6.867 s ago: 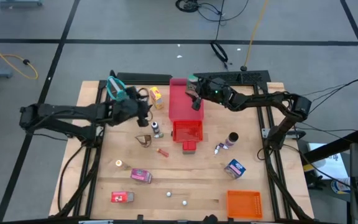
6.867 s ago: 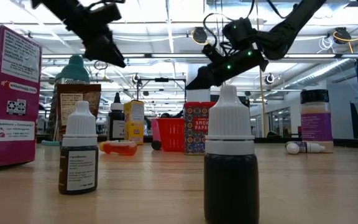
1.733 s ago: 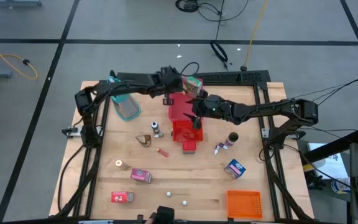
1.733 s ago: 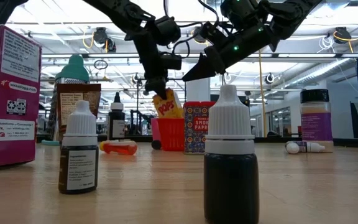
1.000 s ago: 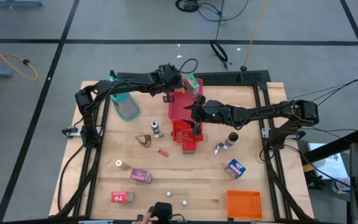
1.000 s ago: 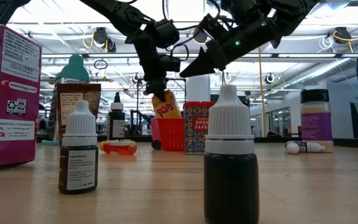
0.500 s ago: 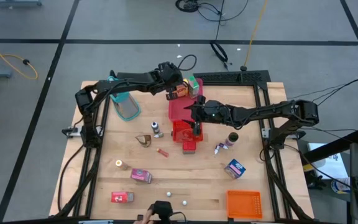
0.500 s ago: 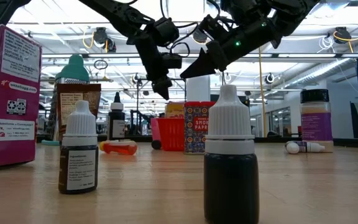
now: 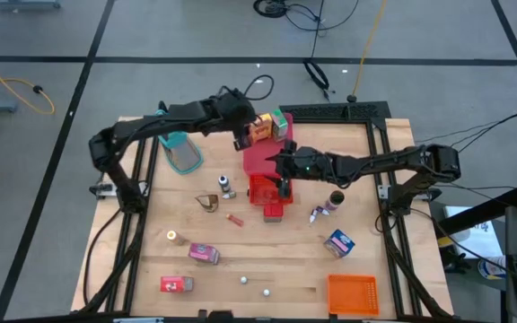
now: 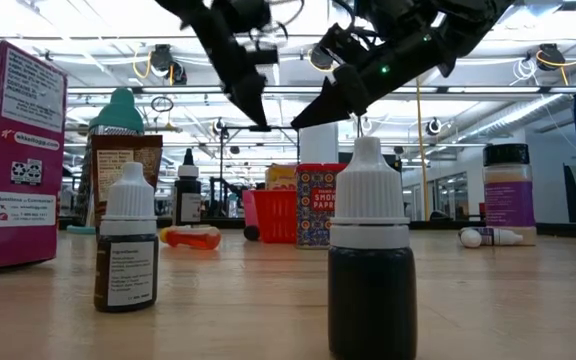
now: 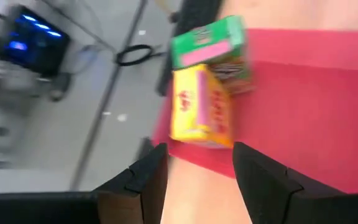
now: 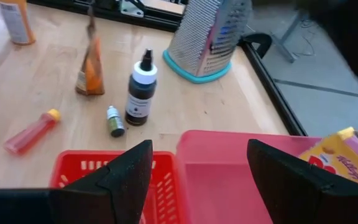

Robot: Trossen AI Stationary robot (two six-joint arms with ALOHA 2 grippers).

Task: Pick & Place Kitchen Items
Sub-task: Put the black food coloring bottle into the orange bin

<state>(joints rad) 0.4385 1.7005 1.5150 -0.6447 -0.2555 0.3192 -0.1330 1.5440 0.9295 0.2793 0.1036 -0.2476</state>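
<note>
The left gripper (image 9: 242,137) is held above the far left edge of the red tray (image 9: 263,154), its fingers (image 11: 143,180) spread apart and nothing held between them. Just beyond them, a yellow carton (image 11: 201,107) is seen lying on the tray's far end, touching a green carton (image 11: 209,42) behind it. In the high view the yellow carton (image 9: 261,131) sits at the tray's far left corner, with the green carton (image 9: 281,121) just beside it.

The right gripper (image 9: 281,165) is poised over the near part of the tray, by the red basket (image 9: 268,188); its fingers (image 12: 126,171) are parted and empty. Past them, a dark dropper bottle (image 12: 140,91), a tiny white-capped bottle (image 12: 113,121), a small red tube (image 12: 32,132), a brown pouch (image 12: 90,70) and a grater (image 12: 207,38) are seen on the table (image 12: 30,81).

Nearer the front edge, other items are spread well apart: a pink carton (image 9: 203,253), a red carton (image 9: 176,284), a blue carton (image 9: 338,241), a dark jar (image 9: 335,198) and two small dark bottles with white caps (image 9: 243,280). An orange bin (image 9: 352,292) stands at the near right corner.
</note>
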